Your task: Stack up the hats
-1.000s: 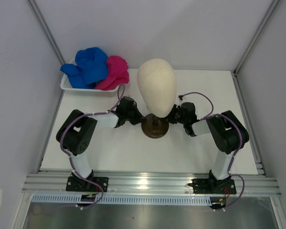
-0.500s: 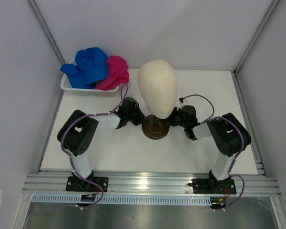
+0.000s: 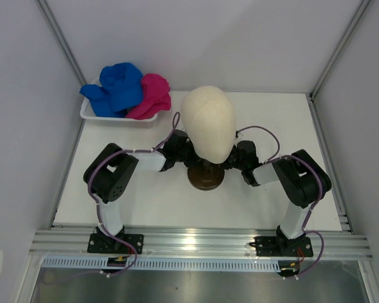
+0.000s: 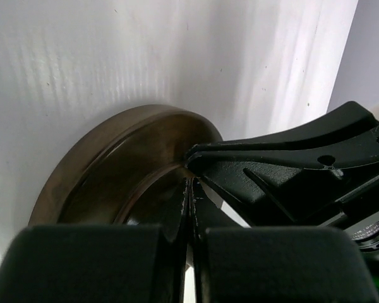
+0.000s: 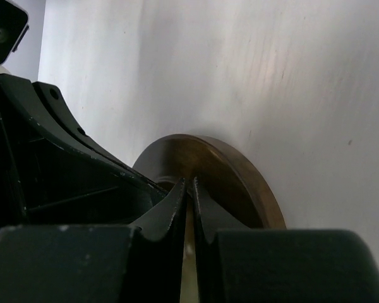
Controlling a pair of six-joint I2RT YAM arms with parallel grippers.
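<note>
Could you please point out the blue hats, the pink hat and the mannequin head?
blue hats (image 3: pixel 120 87): top view, bunched cloth.
pink hat (image 3: pixel 153 95): top view, bunched cloth.
mannequin head (image 3: pixel 207 120): top view, its crown.

blue hats (image 3: pixel 119 87): royal blue soft cloth, crumpled into one heap, looks like more than one but exact count unclear, brims not distinguishable. Heap fills the left and middle of the white basket (image 3: pixel 87 114), bulges well above its rim, one lobe sags over the left end

pink hat (image 3: pixel 153 95): magenta, also crumpled, sits at the basket's right end, touching the blue heap, which overlaps its left edge. Its cloth hangs over the basket's right and near rim. Nothing nested neatly, all loosely piled in the basket
</note>
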